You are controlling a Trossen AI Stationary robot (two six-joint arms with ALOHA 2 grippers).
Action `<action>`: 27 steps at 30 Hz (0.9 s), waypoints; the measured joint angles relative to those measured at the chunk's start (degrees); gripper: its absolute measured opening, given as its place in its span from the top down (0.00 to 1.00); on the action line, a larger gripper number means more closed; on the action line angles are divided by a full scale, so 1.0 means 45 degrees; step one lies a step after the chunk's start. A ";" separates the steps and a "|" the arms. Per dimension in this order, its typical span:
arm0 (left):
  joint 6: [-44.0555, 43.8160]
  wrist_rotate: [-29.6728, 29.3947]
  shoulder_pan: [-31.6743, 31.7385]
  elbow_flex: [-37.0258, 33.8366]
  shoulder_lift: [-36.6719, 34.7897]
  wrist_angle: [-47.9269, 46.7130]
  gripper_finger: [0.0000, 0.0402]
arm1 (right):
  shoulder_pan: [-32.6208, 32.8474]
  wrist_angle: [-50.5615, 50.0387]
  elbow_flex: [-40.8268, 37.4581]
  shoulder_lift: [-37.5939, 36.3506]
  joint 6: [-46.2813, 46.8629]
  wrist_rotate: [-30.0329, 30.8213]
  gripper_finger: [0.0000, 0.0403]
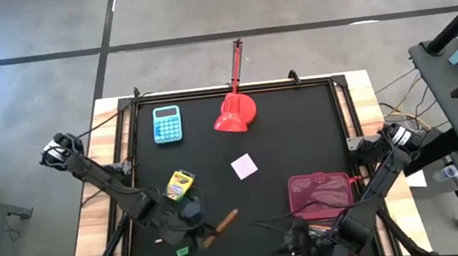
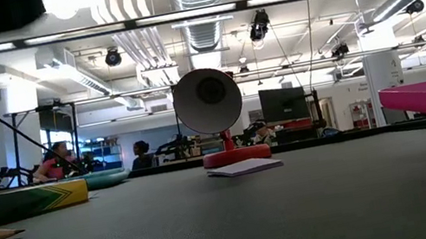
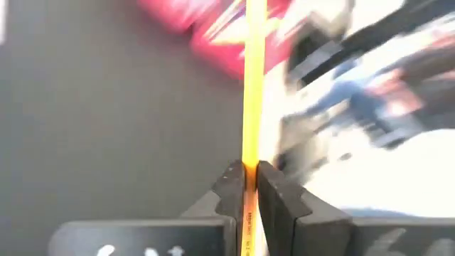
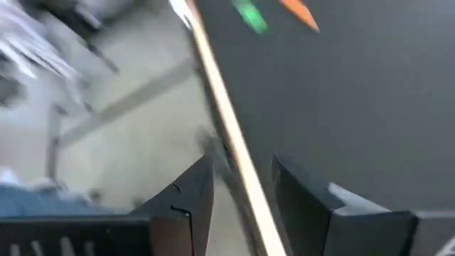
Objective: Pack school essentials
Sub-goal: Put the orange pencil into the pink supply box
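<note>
With the left gripper (image 3: 245, 186) closed on the orange pencil (image 3: 253, 85) at the near left of the table (image 1: 297, 129), the sound move is probably a straight lift before carrying it right toward the pink case (image 1: 319, 193), keeping the long shaft level so it clears the crayon box (image 1: 179, 184). The right gripper (image 4: 242, 188) waits at the near edge, fingers apart and empty. The pencil is slim, orange-yellow, and pinched partway along its length.
</note>
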 joint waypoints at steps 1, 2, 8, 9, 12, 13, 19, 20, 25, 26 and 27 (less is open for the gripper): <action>0.0756 -0.0205 0.0000 0.0132 0.0001 0.1140 0.97 | -0.0061 0.0929 0.0000 0.0000 -0.0719 0.0407 0.67; 0.1439 -0.0331 -0.0005 0.0295 0.0010 0.2058 0.97 | -0.0122 0.1831 0.0000 0.0000 -0.1458 0.0748 0.67; 0.4383 -0.1034 -0.0214 0.1625 0.0390 0.3688 0.97 | -0.0283 0.5101 0.0000 -0.0139 -0.4195 0.2292 0.64; 0.4624 -0.1126 -0.0256 0.1849 0.0504 0.3728 0.97 | -0.0368 0.5116 0.0000 -0.0211 -0.4276 0.2484 0.62; 0.5143 -0.1158 -0.0301 0.2518 0.0926 0.3776 0.97 | -0.0777 0.5035 0.0000 -0.0484 -0.4182 0.2716 0.58; 0.5243 -0.1162 -0.0297 0.2671 0.1084 0.3769 0.97 | -0.0966 0.5125 0.0000 -0.0545 -0.4167 0.2717 0.56; 0.6130 -0.1198 -0.0282 0.3415 0.1685 0.3746 0.97 | -0.1721 0.5107 0.0000 -0.1080 -0.4638 0.2336 0.46; 0.6139 -0.1230 -0.0282 0.3428 0.1685 0.3762 0.97 | -0.1782 0.5104 0.0000 -0.1168 -0.4742 0.2319 0.44; 0.6199 -0.2302 -0.0209 0.3424 0.1685 0.3738 0.97 | -0.2016 0.5117 0.0000 -0.1476 -0.5371 0.2378 0.41; 0.6208 -0.2618 -0.0171 0.3424 0.1685 0.3765 0.97 | -0.2036 0.5125 0.0000 -0.1477 -0.5433 0.2381 0.41; 0.6212 -0.2817 -0.0127 0.3423 0.1685 0.3828 0.97 | -0.2044 0.5118 0.0000 -0.1477 -0.5500 0.2378 0.41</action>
